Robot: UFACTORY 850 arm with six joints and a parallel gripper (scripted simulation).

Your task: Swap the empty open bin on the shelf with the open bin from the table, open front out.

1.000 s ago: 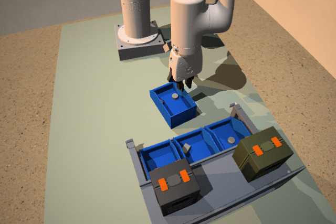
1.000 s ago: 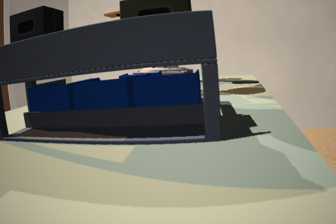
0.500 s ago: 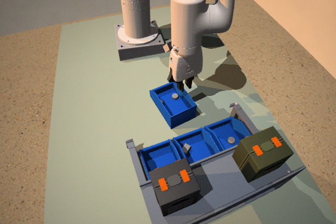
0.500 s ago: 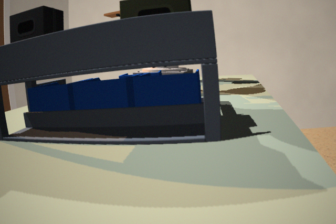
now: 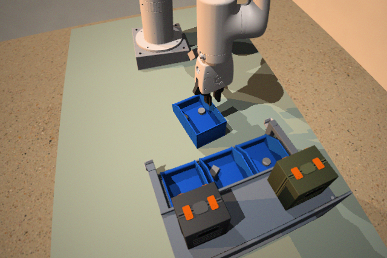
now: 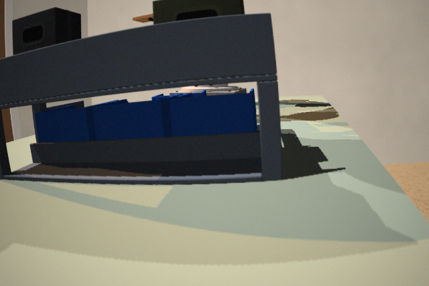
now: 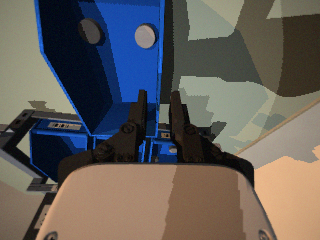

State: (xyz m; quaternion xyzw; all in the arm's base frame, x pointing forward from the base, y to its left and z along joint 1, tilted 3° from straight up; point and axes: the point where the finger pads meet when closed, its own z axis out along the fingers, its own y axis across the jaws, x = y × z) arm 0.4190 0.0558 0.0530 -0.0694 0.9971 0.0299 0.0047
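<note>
Claw straddling the loaded bin's wall, mid-worktop

Nearest you, at the worktop's near right corner, the shelf (image 5: 155,183) carries a dark grey case (image 5: 201,214) and an olive case (image 5: 301,175) on top. Three blue bins sit in a row below: the empty bin (image 5: 181,180) on the left, one with a cube (image 5: 228,167), and one with a disc (image 5: 259,151). Beyond it, mid-worktop, the loaded bin (image 5: 212,135) rests on the surface and holds a grey disc (image 5: 201,110). The gripper (image 7: 157,107) hangs over that bin's far corner, fingers narrowly parted either side of its side wall, with a gap showing, pinching nothing. The arm's base (image 5: 142,61) sits at the far edge.
</note>
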